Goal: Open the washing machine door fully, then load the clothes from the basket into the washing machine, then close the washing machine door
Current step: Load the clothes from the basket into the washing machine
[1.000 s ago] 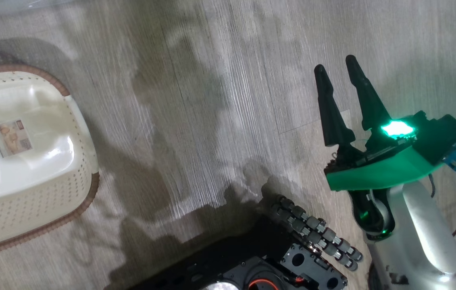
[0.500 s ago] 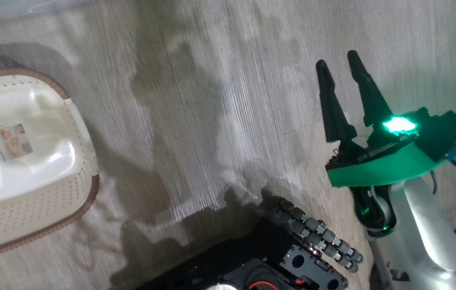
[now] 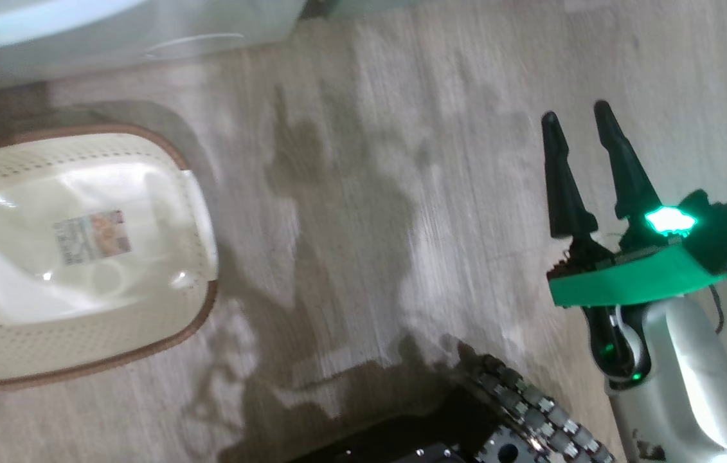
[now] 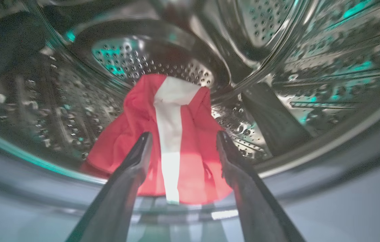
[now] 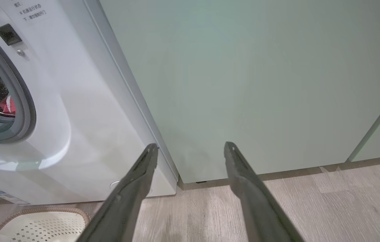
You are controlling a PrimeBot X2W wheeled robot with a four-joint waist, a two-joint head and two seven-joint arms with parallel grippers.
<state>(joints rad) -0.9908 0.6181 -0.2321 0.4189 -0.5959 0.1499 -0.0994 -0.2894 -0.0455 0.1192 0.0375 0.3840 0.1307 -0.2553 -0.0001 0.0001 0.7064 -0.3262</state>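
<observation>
- Clothes [image 4: 166,134]: one red garment with a white stripe lies inside the steel drum [image 4: 277,50], just beyond the left claw [image 4: 183,134] and framed between its fingers.
- Left claw: fingers spread wide, gripping nothing.
- Right claw [image 3: 576,110]: open and empty above the floor [image 3: 363,193]; the basket [image 3: 144,350] stands well to its left.

Clothes [image 4: 190,134] red, white stripe — basket [image 3: 48,148] cream, perforated, brown rim; cabinet [image 5: 243,84] pale green.
</observation>
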